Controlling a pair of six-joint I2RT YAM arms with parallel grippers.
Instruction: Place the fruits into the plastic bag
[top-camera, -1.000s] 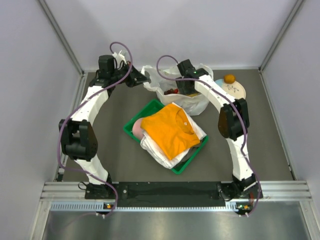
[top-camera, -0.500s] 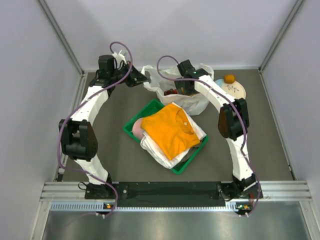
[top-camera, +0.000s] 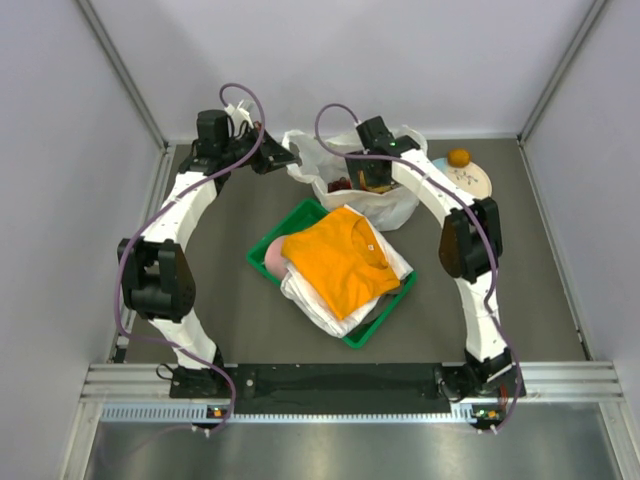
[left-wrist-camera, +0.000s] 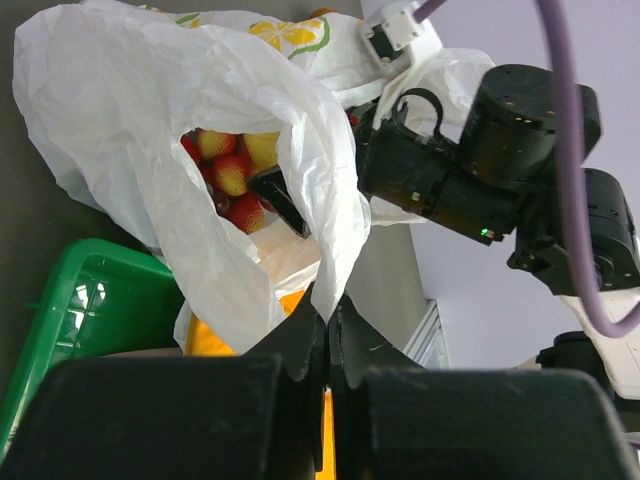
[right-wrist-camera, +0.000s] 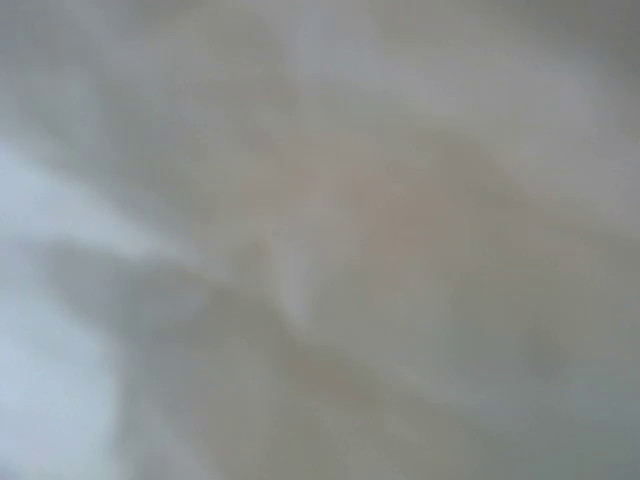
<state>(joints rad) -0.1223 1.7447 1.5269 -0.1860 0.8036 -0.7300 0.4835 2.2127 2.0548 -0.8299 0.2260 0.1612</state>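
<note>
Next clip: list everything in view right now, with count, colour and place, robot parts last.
bag: one, white with citrus print, far middle of the table, mouth open
fruits: several, red and yellow, inside the bag
orange: one, orange, at the plate's far edge
plate: one, pale, far right
tray: one, green, table centre
shirt: one, orange, on top of the pile in the tray
white clothes: folded pile, white, under the shirt
pink item: one, pink, in the tray left of the clothes
table: one, dark grey
left arm, right arm: white and black, both reaching to the bag
left gripper: shut on the bag's rim
right gripper: down in the bag's mouth, jaws hidden
</note>
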